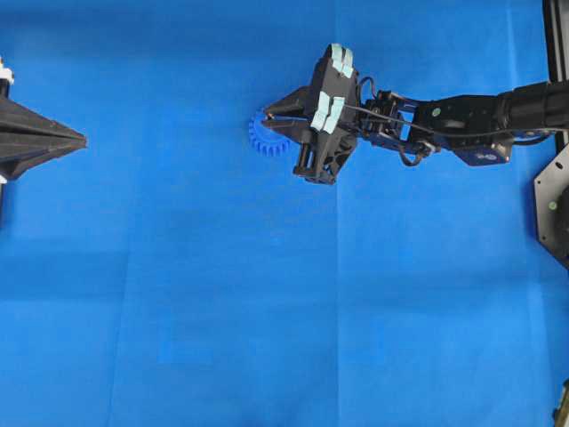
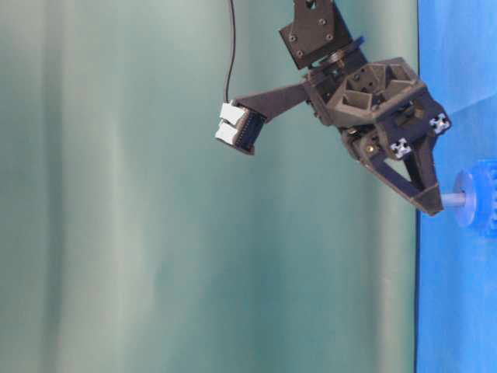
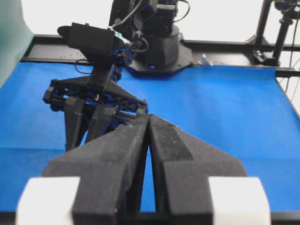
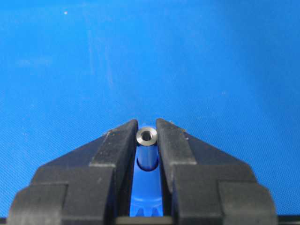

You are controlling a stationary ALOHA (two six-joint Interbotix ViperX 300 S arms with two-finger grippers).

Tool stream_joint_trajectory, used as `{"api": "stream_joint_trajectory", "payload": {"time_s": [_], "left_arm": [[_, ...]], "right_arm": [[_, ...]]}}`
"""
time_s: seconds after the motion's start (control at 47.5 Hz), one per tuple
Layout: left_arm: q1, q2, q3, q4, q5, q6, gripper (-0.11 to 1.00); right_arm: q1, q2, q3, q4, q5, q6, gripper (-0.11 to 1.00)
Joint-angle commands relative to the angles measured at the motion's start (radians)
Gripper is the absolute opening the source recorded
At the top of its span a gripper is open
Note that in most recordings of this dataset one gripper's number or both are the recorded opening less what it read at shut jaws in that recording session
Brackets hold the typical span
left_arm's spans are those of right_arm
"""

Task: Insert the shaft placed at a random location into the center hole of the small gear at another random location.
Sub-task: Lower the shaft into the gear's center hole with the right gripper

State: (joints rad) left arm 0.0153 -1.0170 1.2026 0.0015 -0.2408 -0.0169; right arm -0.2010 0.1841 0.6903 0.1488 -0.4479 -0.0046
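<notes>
Bright, even light with faint shadows; the near fingers [image 3: 140, 178] look soft (close-up blur).

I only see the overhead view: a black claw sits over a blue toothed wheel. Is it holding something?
Observer: Yes. The right wrist view shows the right gripper shut on the shaft, a silvery pin seen end-on.
Operator: Where is that pin against the wheel?
Observer: In the table-level view it runs from the fingertips to the middle of the hub of the gear; how deep it sits is hidden.
Operator: And the claw at the left edge?
Observer: The left wrist view shows the left gripper shut with nothing between its jaws.
</notes>
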Motion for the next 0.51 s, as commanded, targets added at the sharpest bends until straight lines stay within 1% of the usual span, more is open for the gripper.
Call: {"api": "stream_joint_trajectory", "payload": {"time_s": [0.0, 0.253, 0.484], "left_arm": [[0.002, 0.005, -0.011, 0.000, -0.006, 0.000, 0.00], [0.000, 0.005, -0.011, 0.000, -0.003, 0.000, 0.00], [0.002, 0.005, -0.011, 0.000, -0.006, 0.000, 0.00]], "right_arm": [[0.000, -0.008, -0.008, 0.005, -0.012, -0.002, 0.03], [0.000, 0.020, -0.008, 0.017, -0.012, -0.002, 0.03], [0.005, 0.031, -0.008, 0.015, -0.012, -0.002, 0.03]]}}
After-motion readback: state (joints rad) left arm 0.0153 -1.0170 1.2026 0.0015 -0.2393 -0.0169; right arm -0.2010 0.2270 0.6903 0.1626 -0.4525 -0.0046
